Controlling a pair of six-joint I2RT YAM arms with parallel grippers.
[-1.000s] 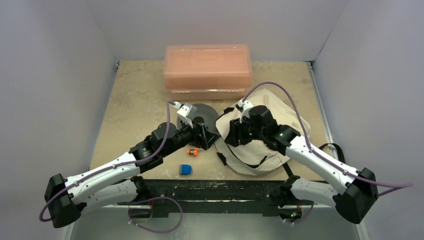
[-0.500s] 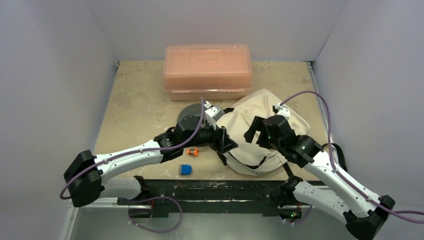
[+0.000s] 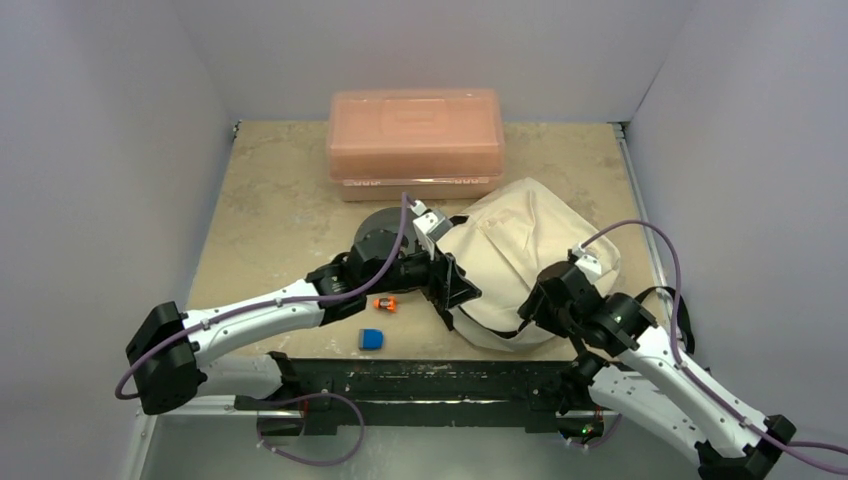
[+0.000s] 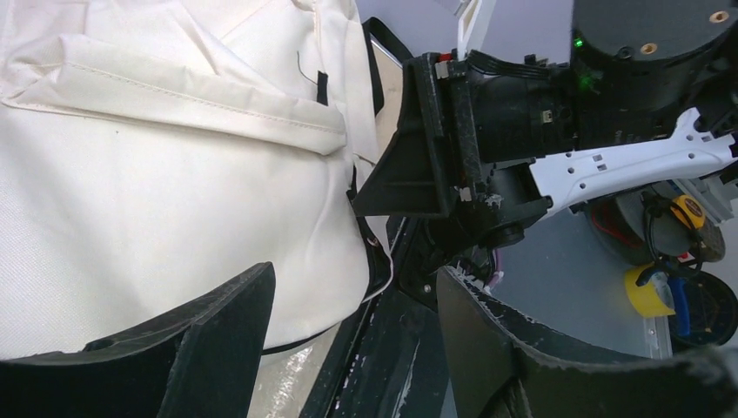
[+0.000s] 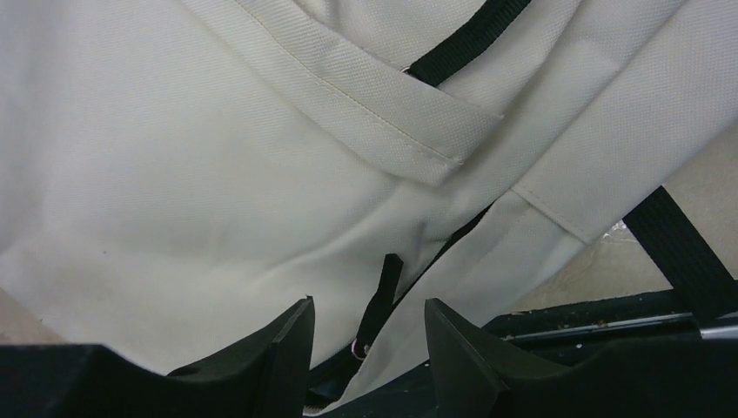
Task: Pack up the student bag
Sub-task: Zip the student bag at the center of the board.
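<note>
Student bag (image 3: 520, 240) is lying slumped on the right half of the table (image 3: 270, 200), just in front of the salmon box (image 3: 415, 140), and both arms are repositioning around it. Left gripper (image 3: 455, 290) is leaving the grey disc (image 3: 378, 228) behind and settling at the bag's left edge, jaws standing apart with nothing between them. Right gripper (image 3: 535, 305) is backing off the top of the bag to its near corner, jaws apart too, the black zip pull (image 5: 383, 287) hanging in the gap, not pinched as far as I'm seeing. Looks like they're lining up to open the zip. Small orange item (image 3: 384, 303) and blue item (image 3: 371, 339) are waiting outside, so the packing itself is not yet starting
</note>
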